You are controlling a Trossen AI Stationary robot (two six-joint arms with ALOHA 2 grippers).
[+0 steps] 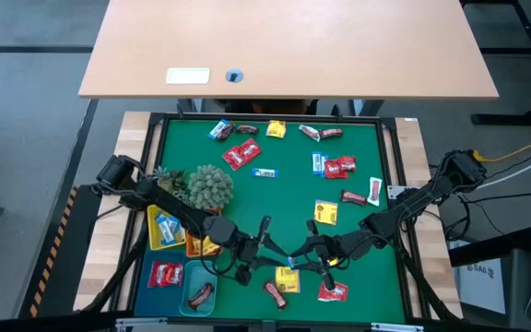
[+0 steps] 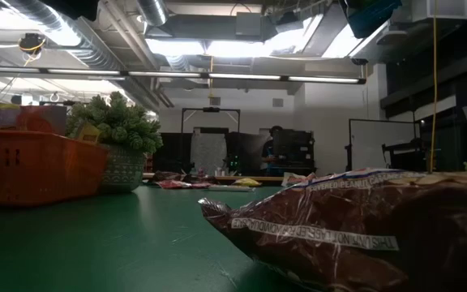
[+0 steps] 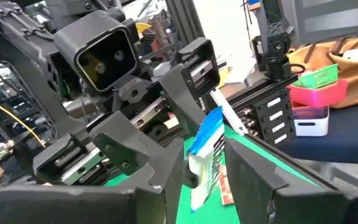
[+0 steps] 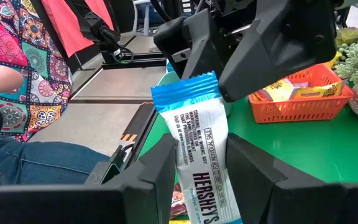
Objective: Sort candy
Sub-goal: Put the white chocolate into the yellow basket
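Note:
Both grippers meet above the near middle of the green mat (image 1: 275,184). My right gripper (image 4: 197,174) is shut on a blue-white candy (image 4: 194,149). My left gripper (image 3: 207,180) faces it, open, its fingers standing on either side of the candy's far blue end (image 3: 207,134). Red, yellow, blue-white and brown candies (image 1: 247,152) lie scattered flat on the mat. Others lie in the small trays at the near left (image 1: 164,229). My right gripper pinches the blue-white candy's middle (image 4: 188,165) between its two fingers, which lie across it on its two long edges. The fingers come nearly level from the table's right. The candy's crimped blue end (image 4: 185,90) sticks out toward the left gripper. My left gripper: I cannot tell whether its fingers (image 3: 166,174) touch the candy's end.
A spiky plant ball (image 1: 208,187) stands left of centre, by the yellow, orange (image 2: 31,166), blue (image 1: 164,274) and teal (image 1: 198,293) trays. A brown candy bar (image 2: 355,227) lies close to the low camera. A wooden desk (image 1: 284,46) stands beyond the far edge.

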